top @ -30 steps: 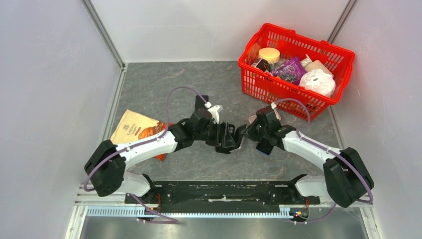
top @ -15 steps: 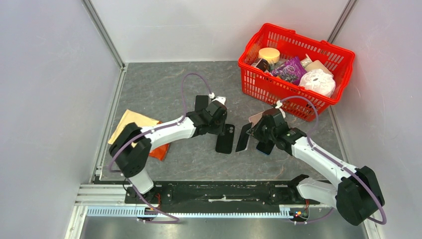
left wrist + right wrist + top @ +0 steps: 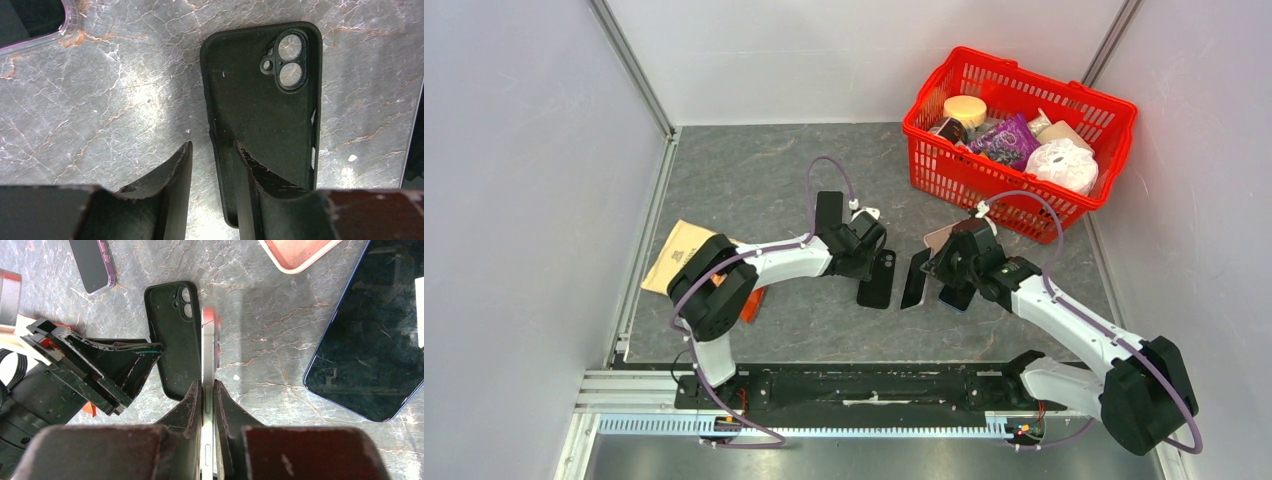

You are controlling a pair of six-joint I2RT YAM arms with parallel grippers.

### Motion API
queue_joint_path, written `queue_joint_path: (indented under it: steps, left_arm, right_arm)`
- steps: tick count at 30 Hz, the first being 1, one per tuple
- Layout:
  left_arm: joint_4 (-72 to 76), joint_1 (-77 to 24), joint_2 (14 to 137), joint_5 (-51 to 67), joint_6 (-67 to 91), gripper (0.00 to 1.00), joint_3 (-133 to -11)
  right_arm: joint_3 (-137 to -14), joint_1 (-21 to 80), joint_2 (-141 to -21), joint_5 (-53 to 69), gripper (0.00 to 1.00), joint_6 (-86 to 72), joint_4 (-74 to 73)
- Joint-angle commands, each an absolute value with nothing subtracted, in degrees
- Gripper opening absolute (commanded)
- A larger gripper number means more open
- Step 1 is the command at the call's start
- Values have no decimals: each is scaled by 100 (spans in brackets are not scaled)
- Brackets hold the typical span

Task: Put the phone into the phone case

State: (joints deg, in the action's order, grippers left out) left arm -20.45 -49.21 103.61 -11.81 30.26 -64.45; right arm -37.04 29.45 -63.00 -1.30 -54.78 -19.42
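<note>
Phone [image 3: 208, 345] is being held on its long edge just beside the black phone case [image 3: 265, 110], with the right gripper [image 3: 207, 386] pinching it tight between both fingers. The phone case is lying flat on the grey table [image 3: 754, 170], and the left gripper [image 3: 213, 146] is straddling its side wall, jaws parted, one finger inside and one outside
</note>
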Motion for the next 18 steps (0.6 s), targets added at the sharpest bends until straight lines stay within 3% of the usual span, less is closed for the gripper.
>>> queue_joint_path:
  steps: [1,5,11,18]
  left_arm:
    - [-1731,-4895,10503,-1121,2953,40,-6424]
    - [-1583,-4896,10437,-1016,3167,30,-6216]
    - [-1636,-4922,9904,-1185,3662,7,-5730]
    - [-1834,-4957,8930,-1440,4121,3,-5029]
  right_arm:
    - [-4069,2943,-6362,-18,0,-5337,-1624]
    - [-4026,2944,-6480,307,0,-5234,-1300]
    - [-4142,2994,-6952,768,0,-5119,-831]
    - [-4378,3296,-7429,907,0,-5071,-411]
